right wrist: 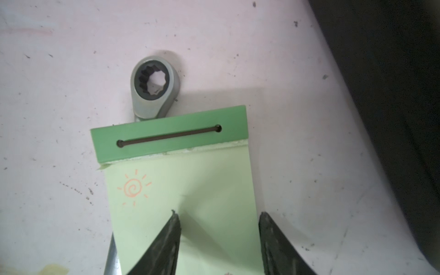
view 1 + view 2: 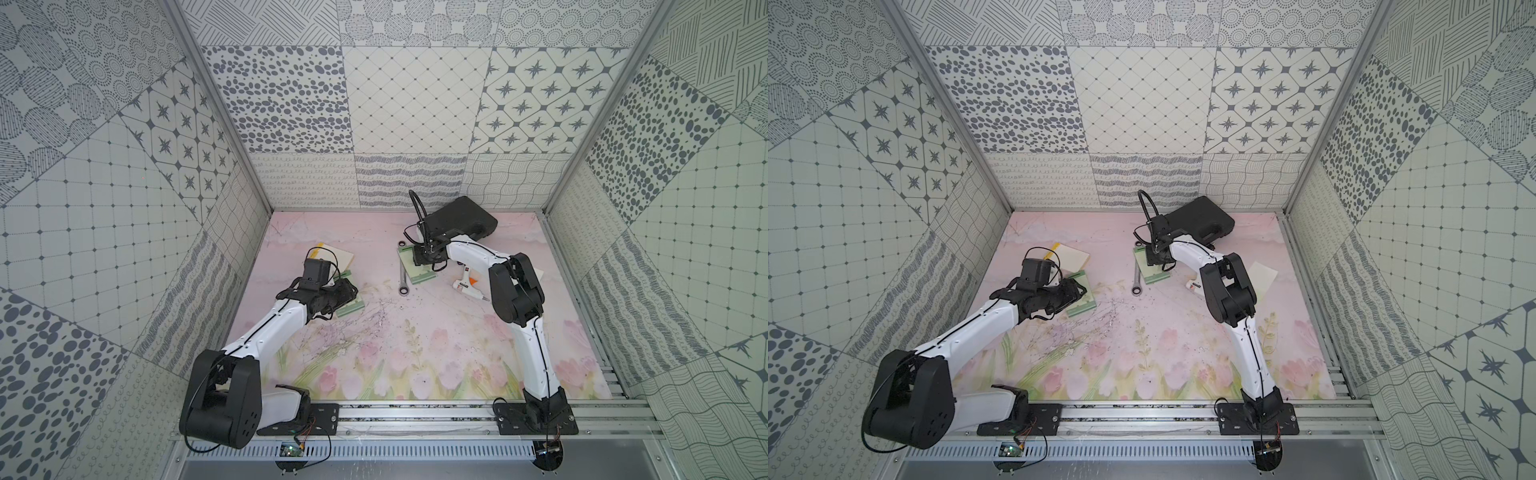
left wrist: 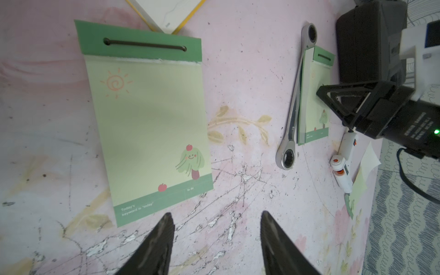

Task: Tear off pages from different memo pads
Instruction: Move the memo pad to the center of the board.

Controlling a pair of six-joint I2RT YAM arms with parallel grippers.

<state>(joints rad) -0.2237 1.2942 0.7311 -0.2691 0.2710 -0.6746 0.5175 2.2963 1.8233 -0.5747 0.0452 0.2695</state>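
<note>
Green pad (image 1: 181, 202), lying on the pink surface (image 1: 47, 95) with one edge propped on a wrench (image 1: 154, 83). The right claw (image 1: 217, 214) is half-wide and empty, tips low over the top page. A clean tear likely needs the green band (image 1: 166, 135) pinned and the page peeled along the perforation. The left claw (image 3: 215, 214), wide and empty, hovers by the second green pad (image 3: 147, 123).

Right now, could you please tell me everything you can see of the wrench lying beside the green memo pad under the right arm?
The wrench is a slim bar of shiny silver metal with a closed, toothed ring at each end. It lies flat on the pink mat. The green memo pad rests partly over its shaft along one long side, and both rings stick out past the pad's ends. The right gripper is over that pad, clear of the wrench.
</note>
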